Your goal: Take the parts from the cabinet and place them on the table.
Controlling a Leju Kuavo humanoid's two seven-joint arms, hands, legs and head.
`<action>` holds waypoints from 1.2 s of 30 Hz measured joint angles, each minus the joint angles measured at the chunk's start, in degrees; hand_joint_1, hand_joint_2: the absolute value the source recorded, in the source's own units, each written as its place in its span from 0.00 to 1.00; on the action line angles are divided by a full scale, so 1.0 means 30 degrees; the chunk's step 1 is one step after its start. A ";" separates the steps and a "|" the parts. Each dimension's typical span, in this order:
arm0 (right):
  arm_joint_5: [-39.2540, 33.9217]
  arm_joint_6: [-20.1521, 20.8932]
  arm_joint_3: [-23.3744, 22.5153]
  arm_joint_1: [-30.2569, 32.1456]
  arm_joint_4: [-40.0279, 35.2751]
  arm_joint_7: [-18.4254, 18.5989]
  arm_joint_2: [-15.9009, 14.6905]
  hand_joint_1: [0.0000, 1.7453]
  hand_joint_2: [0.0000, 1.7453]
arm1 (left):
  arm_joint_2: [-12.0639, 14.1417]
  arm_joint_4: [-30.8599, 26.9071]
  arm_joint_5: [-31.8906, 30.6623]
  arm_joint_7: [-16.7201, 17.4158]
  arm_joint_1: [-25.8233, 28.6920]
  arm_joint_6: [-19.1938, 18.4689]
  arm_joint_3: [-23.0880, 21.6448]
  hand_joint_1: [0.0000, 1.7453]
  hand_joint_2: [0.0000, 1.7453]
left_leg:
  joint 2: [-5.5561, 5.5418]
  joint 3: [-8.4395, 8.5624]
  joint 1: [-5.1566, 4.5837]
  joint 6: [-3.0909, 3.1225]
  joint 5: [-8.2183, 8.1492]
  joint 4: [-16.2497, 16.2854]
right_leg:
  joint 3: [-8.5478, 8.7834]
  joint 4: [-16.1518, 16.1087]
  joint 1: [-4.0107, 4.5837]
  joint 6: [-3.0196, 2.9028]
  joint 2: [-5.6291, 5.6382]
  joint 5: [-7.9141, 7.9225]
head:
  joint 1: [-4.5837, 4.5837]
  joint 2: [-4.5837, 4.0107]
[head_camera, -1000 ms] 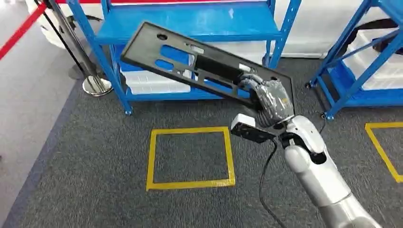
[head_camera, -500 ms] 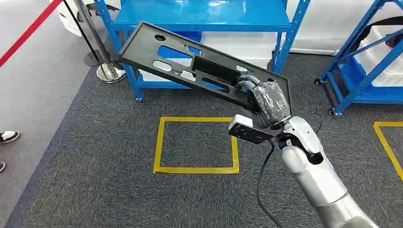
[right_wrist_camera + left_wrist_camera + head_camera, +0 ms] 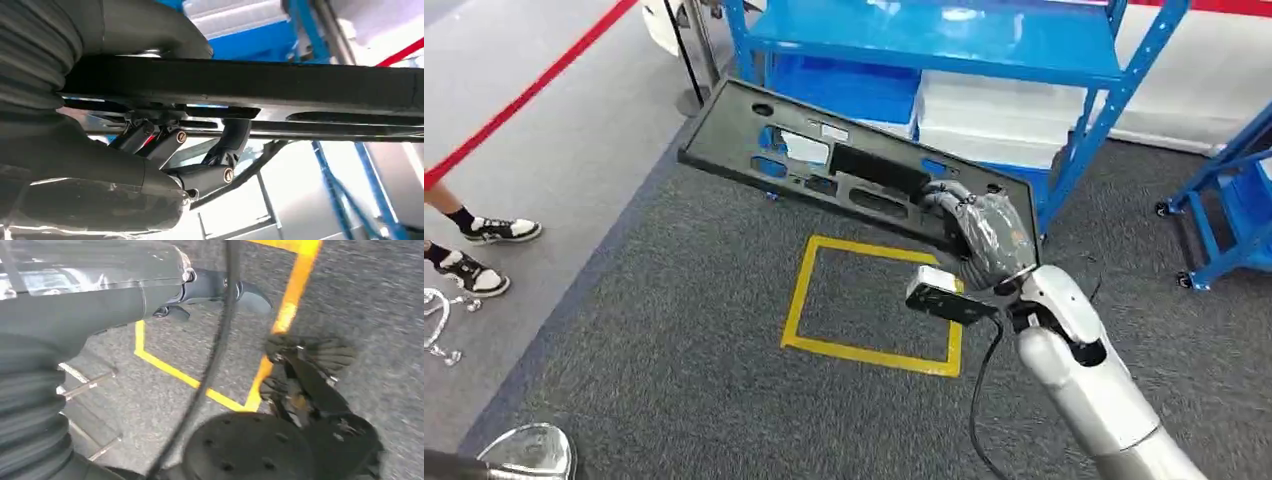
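The right hand (image 3: pixel 984 235) has its fingers (image 3: pixel 220 160) wrapped around a black panel (image 3: pixel 824 165), carried over grey carpet (image 3: pixel 674 330) with a yellow taped square (image 3: pixel 799 300), before blue shelving (image 3: pixel 944 40).

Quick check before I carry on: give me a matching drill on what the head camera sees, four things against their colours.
Things:
1. panel held by the right hand
2. shelf rack
3. tape square on the carpet
4. barrier rope

Colours:
A. red
B. yellow
C. black
D. blue

Pairs: 1-C, 2-D, 3-B, 4-A
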 joint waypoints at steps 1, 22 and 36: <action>0.0124 -0.0078 0.0015 0.0354 -0.0275 -0.0029 0.0007 1.00 1.00 | -0.0114 -0.0029 -0.0289 0.0007 0.0039 0.0065 0.0203 0.00 1.00 | -0.0224 0.0219 0.0308 0.0212 0.0262 -0.0461 | 0.0050 0.0049 0.0009 0.0169 0.0170 -0.0182 | 0.0007 0.0000; 0.0918 0.0423 -0.2178 0.5144 -0.2571 -0.0422 0.0772 1.00 1.00 | -0.0531 -0.1595 -0.4407 -0.1443 -0.0155 -0.1893 0.1258 0.00 1.00 | -0.1088 -0.3312 0.0410 -0.0798 -0.2809 0.6356 | -0.0844 0.0429 -0.0274 -0.0367 0.1739 0.0377 | -0.0022 0.0000; 0.1654 -0.0380 -0.1020 0.6329 -0.3075 0.0431 0.0896 1.00 1.00 | -0.0043 -0.0289 -0.9663 -0.3323 -0.1437 -0.0122 0.3657 0.00 1.00 | -0.1292 0.0063 0.0170 0.0525 0.0182 -0.0252 | -0.2457 0.4778 -0.0095 0.0410 0.2284 -0.2354 | -0.0022 0.0000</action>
